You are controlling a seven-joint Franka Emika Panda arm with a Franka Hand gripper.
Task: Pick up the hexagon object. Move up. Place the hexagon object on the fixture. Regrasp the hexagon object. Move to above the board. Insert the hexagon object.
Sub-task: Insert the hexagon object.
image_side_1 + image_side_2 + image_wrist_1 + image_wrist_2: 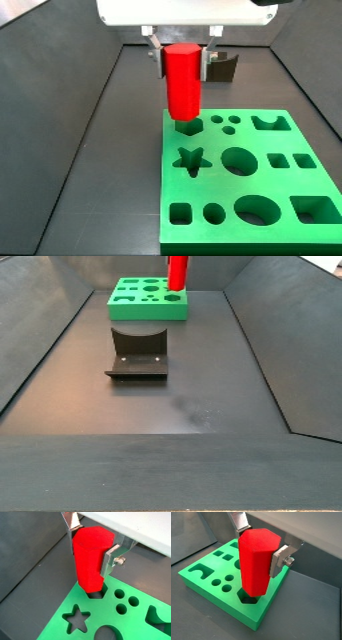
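The hexagon object (90,562) (254,567) is a bright red prism held upright, and my gripper (91,549) (261,547) is shut on its upper part, a silver finger on each side. Its lower end hangs above the hexagonal cut-out at a corner of the green board (57,629) (231,604). Both side views show the hexagon object (183,90) (177,274) held above that corner of the board (274,182) (147,311) under the gripper (183,52). The dark fixture (138,356) (222,68) stands bare on the floor beside the board.
The board also has a star cut-out (191,158) (77,618), round holes (238,159) and square ones (315,209). Dark sloping walls (40,346) (67,120) enclose the floor on both sides.
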